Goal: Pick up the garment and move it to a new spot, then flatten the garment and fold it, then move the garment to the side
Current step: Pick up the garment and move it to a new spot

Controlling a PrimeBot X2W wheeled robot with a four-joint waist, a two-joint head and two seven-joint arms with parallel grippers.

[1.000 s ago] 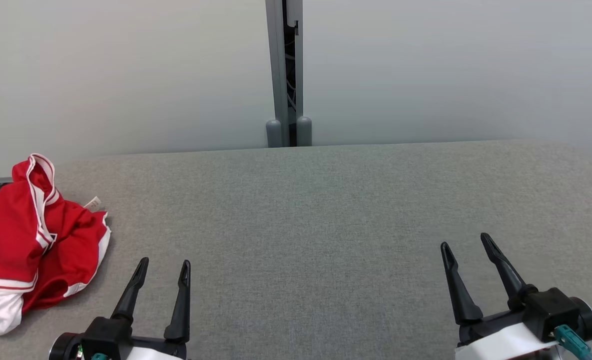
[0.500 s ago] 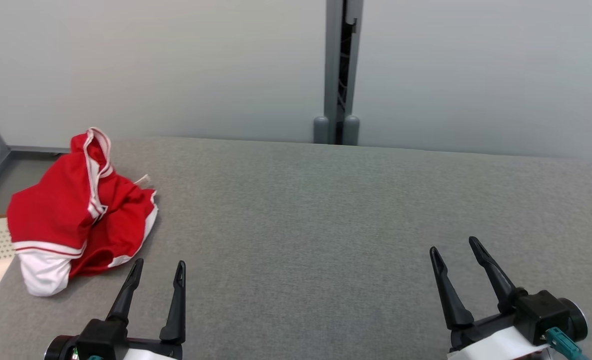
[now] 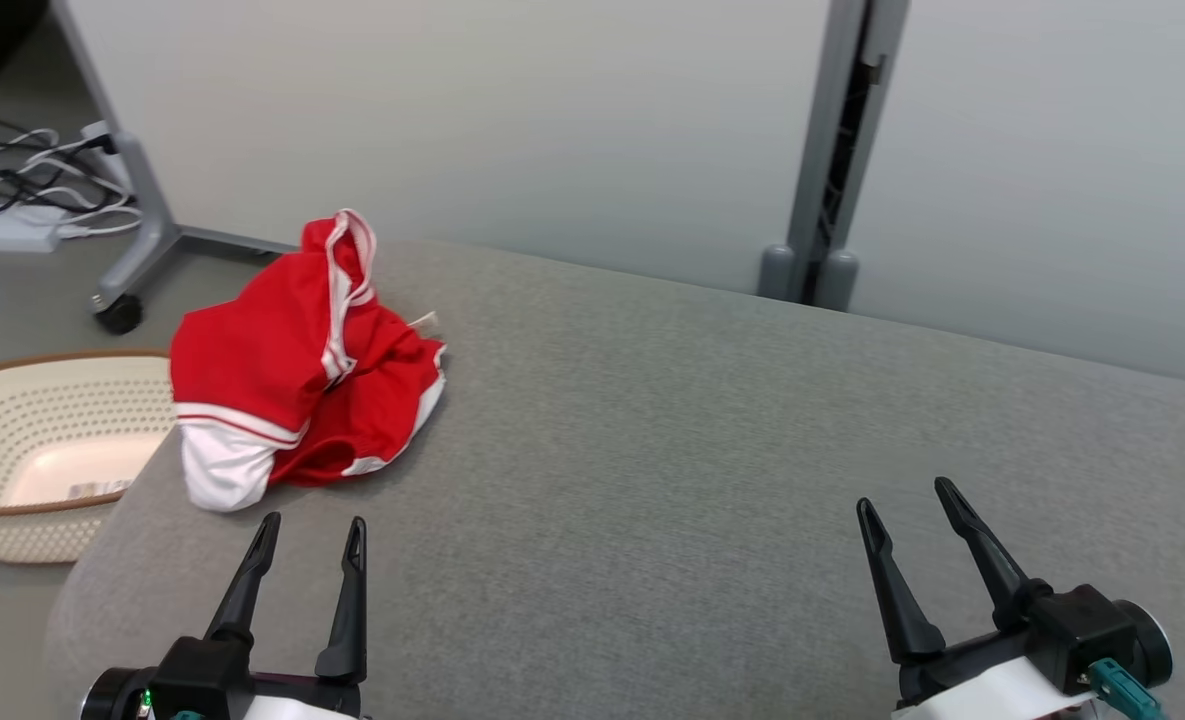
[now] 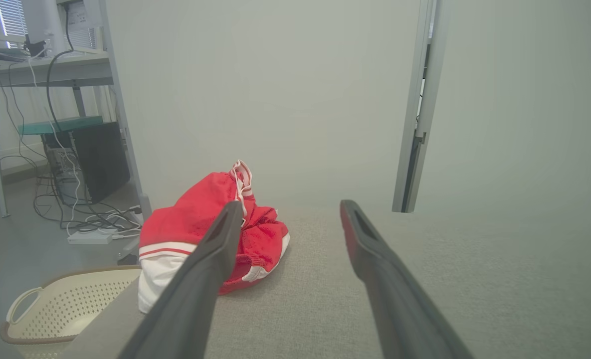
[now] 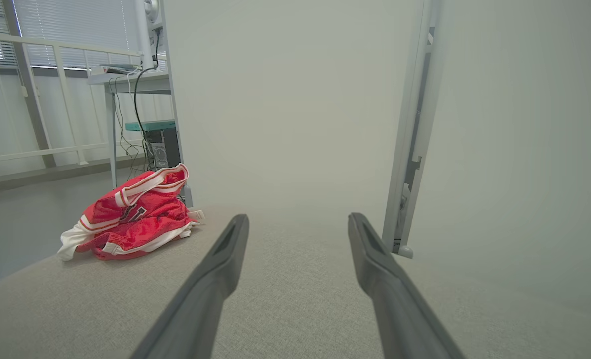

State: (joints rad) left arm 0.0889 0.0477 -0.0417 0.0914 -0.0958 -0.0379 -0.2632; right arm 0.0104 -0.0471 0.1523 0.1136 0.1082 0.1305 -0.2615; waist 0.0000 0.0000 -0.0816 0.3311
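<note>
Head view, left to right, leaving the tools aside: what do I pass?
cream basket → red and white garment → grey partition post

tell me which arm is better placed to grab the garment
Left. The open left gripper sits just short of the red garment; the right gripper is far across the table.

The right gripper [image 5: 297, 219] has its two dark fingers spread wide, with nothing between them, above the grey table [image 5: 295, 319]. The crumpled red-and-white garment [image 5: 130, 217] lies ahead, well beyond its left finger.
</note>
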